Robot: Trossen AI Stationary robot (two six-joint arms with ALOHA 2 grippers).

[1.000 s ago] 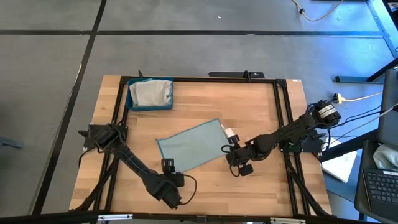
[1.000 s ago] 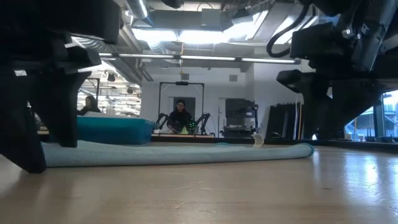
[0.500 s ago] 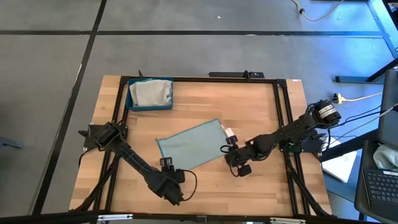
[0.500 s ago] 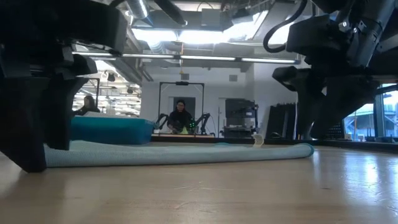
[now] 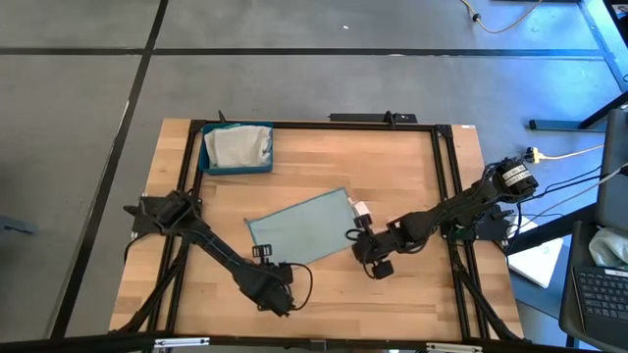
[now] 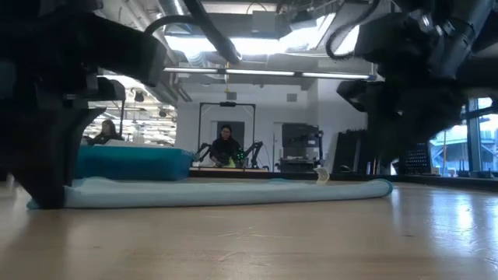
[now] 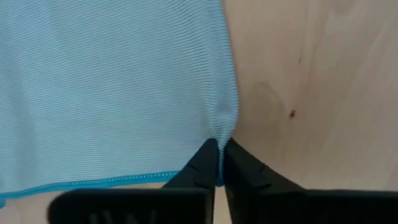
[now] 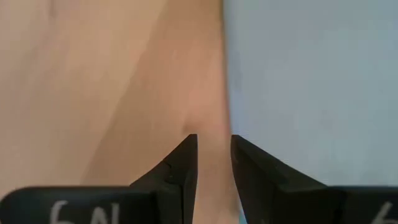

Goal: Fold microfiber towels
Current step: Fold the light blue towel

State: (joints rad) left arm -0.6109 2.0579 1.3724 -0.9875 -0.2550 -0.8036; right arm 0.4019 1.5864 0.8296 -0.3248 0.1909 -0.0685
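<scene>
A pale blue microfiber towel [image 5: 299,233] lies flat in the middle of the table, seen as a low strip in the low view [image 6: 233,192]. My left gripper [image 5: 263,259] is at the towel's near left corner, shut on it [image 7: 219,149]. My right gripper [image 5: 361,241] stands at the towel's right edge, its fingers a narrow gap apart [image 8: 214,149]; bare wood shows between them and the towel [image 8: 311,87] lies beside one finger. My left gripper pinches the towel's near left corner [image 7: 220,127] between its two fingers, where the hemmed edge meets the side edge. The fingers point steeply down from the table's near side. The cloth puckers at the fingertips; the rest lies flat on the table. Whether my right gripper touches the towel, I cannot tell.
A dark blue tray [image 5: 206,162] holding more pale towels [image 5: 238,147] stands at the far left corner, also visible in the low view [image 6: 132,163]. A black frame [image 5: 444,176] rims the table. Bare wood lies near and far of the towel. A person [image 6: 226,144] sits in the room behind.
My left gripper has moved toward the towel's near left corner, away from the table's near edge, and has shut on that corner. The towel stays flat where it was.
</scene>
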